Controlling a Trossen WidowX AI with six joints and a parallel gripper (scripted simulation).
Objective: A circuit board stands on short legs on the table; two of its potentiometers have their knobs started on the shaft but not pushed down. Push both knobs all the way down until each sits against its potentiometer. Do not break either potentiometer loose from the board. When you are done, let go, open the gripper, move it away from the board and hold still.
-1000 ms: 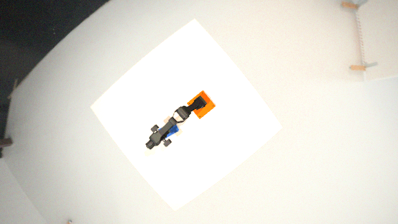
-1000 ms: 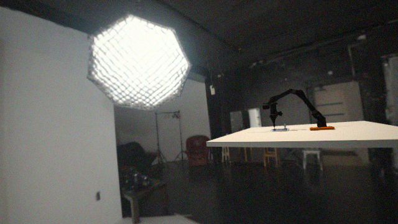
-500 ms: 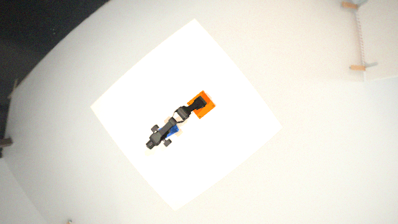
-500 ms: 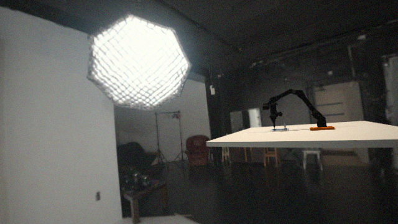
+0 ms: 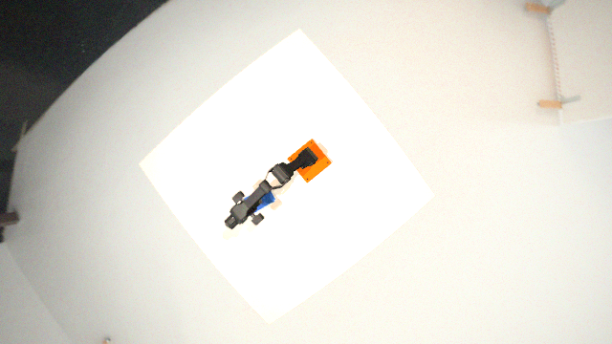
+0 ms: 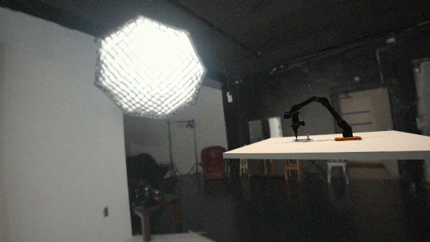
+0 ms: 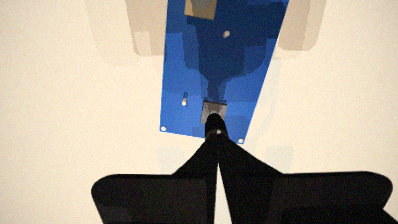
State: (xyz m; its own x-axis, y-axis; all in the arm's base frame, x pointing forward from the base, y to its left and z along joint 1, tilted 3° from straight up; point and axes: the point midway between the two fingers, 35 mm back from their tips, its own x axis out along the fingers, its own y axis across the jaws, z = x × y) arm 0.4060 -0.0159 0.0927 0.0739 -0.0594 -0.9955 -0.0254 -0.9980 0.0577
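The blue circuit board (image 7: pixel 175 75) (image 5: pixel 268 201) (image 6: pixel 303 140) stands on the table, partly under the arm in the top view. My gripper (image 7: pixel 216 139) (image 6: pixel 296 138) is shut and empty, pointing down. Its joined tips are over the potentiometer (image 7: pixel 206 109) at the board's end nearer the bottom of the wrist view and cover its middle. Its knob cannot be made out, nor whether the tips touch it. The other potentiometer (image 7: pixel 192 12) is cut off at the top of the wrist view, with a grey knob (image 7: pixel 202 4) on it. That knob also stands up in the exterior view (image 6: pixel 308 136).
The arm's orange base (image 5: pixel 316 170) (image 6: pixel 348 138) is on the white table (image 5: pixel 335 229) (image 6: pixel 285 148), on the other side of the board from the tips. A small pale post (image 7: pixel 226 34) and another (image 7: pixel 184 102) stand out on the board.
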